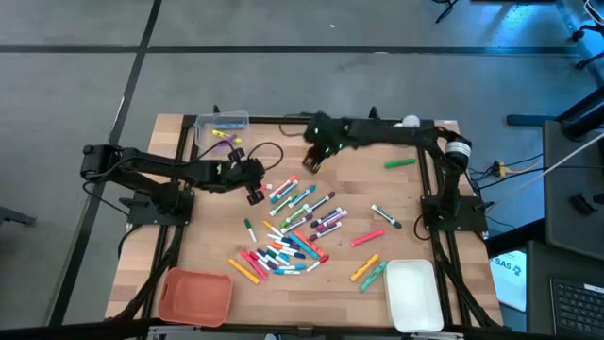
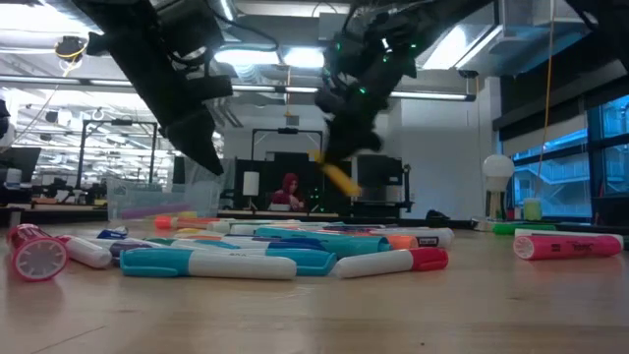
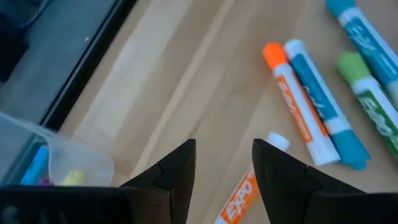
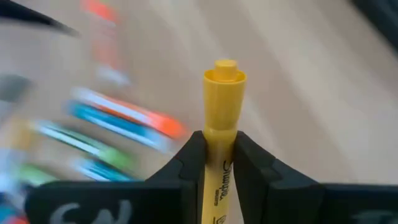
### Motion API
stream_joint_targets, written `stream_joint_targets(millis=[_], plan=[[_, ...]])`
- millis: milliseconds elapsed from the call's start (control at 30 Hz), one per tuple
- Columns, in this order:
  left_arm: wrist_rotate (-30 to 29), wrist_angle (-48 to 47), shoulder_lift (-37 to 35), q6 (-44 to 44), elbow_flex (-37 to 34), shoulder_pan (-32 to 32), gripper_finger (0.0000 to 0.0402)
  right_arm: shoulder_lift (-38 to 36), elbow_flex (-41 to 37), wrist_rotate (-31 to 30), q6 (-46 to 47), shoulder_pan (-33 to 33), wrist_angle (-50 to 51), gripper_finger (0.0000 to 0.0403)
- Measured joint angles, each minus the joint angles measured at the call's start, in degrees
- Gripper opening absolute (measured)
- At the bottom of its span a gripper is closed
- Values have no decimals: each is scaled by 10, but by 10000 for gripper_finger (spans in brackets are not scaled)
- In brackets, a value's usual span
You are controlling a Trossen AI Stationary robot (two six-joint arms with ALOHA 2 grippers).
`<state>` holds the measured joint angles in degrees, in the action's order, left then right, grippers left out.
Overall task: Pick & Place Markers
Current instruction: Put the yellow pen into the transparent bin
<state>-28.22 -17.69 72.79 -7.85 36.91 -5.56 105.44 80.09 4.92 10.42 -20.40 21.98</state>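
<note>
My right fingers (image 4: 219, 155) pinch a light, stiff, slick yellow plastic highlighter (image 4: 222, 112) mid-barrel; my left fingers (image 3: 224, 165) hang apart, empty.

Markers (image 1: 297, 231) scattered flat mid-table, many colours; one yellow marker (image 4: 222, 124) lifted off table, clamped in right end effector (image 4: 219, 155).
</note>
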Motion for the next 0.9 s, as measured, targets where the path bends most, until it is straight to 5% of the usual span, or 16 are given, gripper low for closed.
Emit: stream_joint_targets(millis=[167, 333, 500, 667, 900], plan=[[39, 24, 0, 14, 0, 2, 153, -8, -94, 47, 38, 37, -247, 60], [145, 116, 0, -9, -5, 2, 153, -9, -161, 24, 72, 63, -371, 61], [240, 282, 0, -20, -61, -7, 159, -33, -186, 23, 83, 64, -400, 61], [187, 397, 0, -36, -119, -43, 190, -53, -194, 62, 59, 66, -407, 61], [321, 542, 0, -15, -145, -85, 224, -53, -194, 67, 41, 78, -440, 62]])
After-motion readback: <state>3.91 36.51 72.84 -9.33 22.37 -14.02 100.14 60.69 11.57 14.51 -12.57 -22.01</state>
